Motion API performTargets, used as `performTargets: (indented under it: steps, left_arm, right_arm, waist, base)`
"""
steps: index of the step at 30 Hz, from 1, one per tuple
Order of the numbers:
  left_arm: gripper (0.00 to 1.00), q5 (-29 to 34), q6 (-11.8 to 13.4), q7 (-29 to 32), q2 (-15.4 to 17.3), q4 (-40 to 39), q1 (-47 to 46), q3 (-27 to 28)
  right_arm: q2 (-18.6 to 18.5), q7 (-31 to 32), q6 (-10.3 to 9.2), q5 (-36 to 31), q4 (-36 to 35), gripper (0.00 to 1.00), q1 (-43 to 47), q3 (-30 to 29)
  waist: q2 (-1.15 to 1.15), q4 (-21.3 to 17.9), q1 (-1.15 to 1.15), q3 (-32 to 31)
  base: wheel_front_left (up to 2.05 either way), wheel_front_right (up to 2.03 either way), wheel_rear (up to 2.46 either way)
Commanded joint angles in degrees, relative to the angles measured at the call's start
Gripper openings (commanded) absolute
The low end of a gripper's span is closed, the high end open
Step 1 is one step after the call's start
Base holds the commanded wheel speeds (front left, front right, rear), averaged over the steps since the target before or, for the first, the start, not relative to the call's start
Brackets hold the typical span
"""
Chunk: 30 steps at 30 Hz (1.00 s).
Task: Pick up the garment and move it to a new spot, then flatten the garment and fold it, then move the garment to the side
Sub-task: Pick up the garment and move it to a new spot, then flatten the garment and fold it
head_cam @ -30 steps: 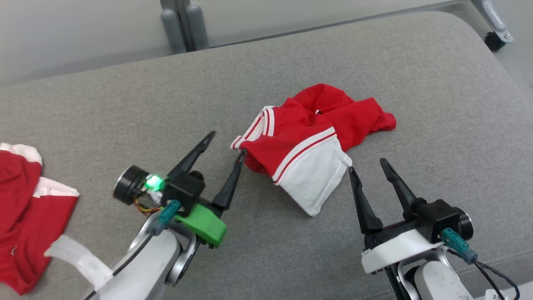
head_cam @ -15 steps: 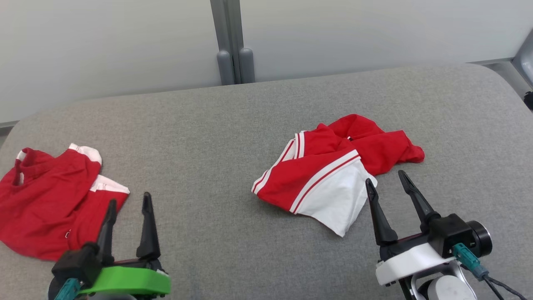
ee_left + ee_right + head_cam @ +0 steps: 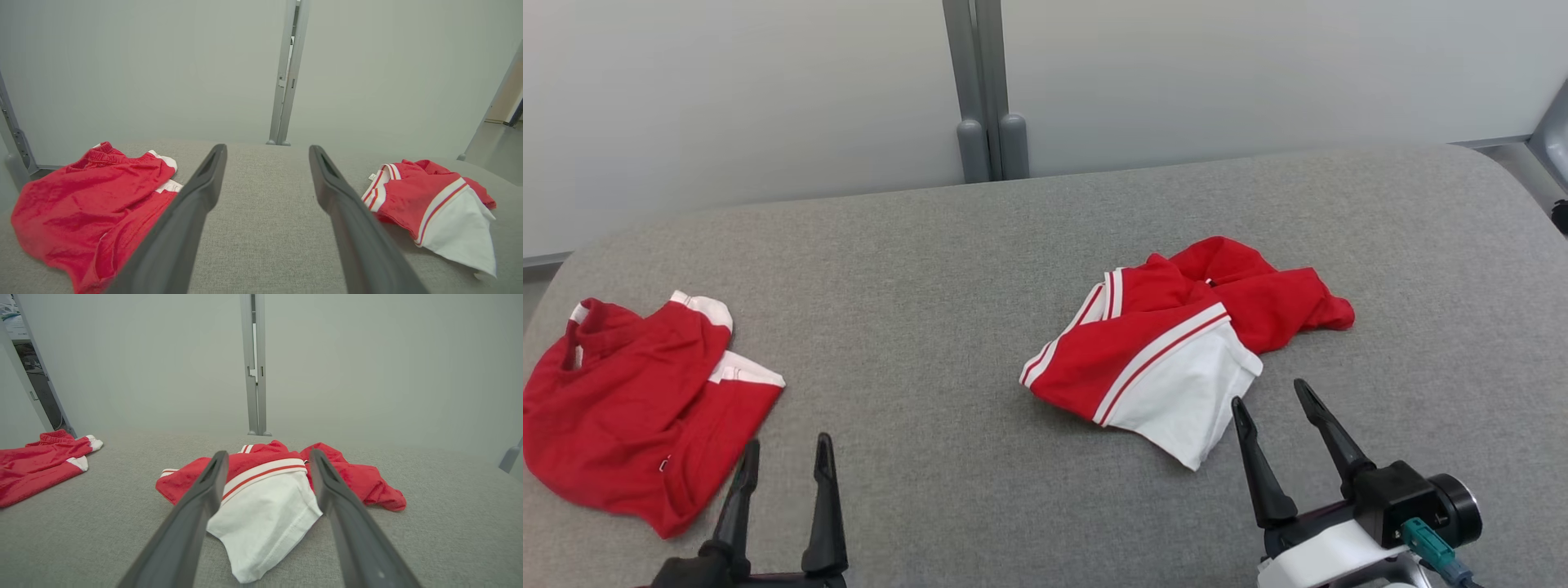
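Observation:
A crumpled red and white garment (image 3: 1176, 343) lies right of the middle of the grey padded surface (image 3: 915, 278). Its white panel points toward me. My right gripper (image 3: 1267, 393) is open just in front of that panel's right edge, touching nothing. In the right wrist view the garment (image 3: 261, 506) lies between and beyond the open right gripper (image 3: 268, 452). My left gripper (image 3: 787, 443) is open at the lower left, empty, and in its wrist view the left gripper (image 3: 266, 148) points at bare surface with the garment (image 3: 425, 196) to its right.
A second red garment with white trim (image 3: 637, 416) lies at the left edge, just left of my left gripper, and shows in the wrist views (image 3: 90, 196) (image 3: 41, 461). Pale wall panels with a grey post (image 3: 984, 90) stand behind the surface, whose corners are rounded.
The head camera has tilted up and shifted. My left gripper has drawn back from the crumpled garment's left edge to the lower left, still open. The right gripper has stayed open near the white panel.

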Motion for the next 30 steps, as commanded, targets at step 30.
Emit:
performTargets:
  steps: [30]
  left_arm:
    - [1.0, 3.8, 3.6, 0.1, 0.0, 1.9, -0.7, -4.7]
  right_arm:
    - [-0.1, 0.0, -0.1, 1.8, 1.9, 1.0, -0.7, 1.7]
  waist:
    - [0.0, -0.7, 0.0, 0.0]
  base:
    - [0.0, 0.0, 0.0]
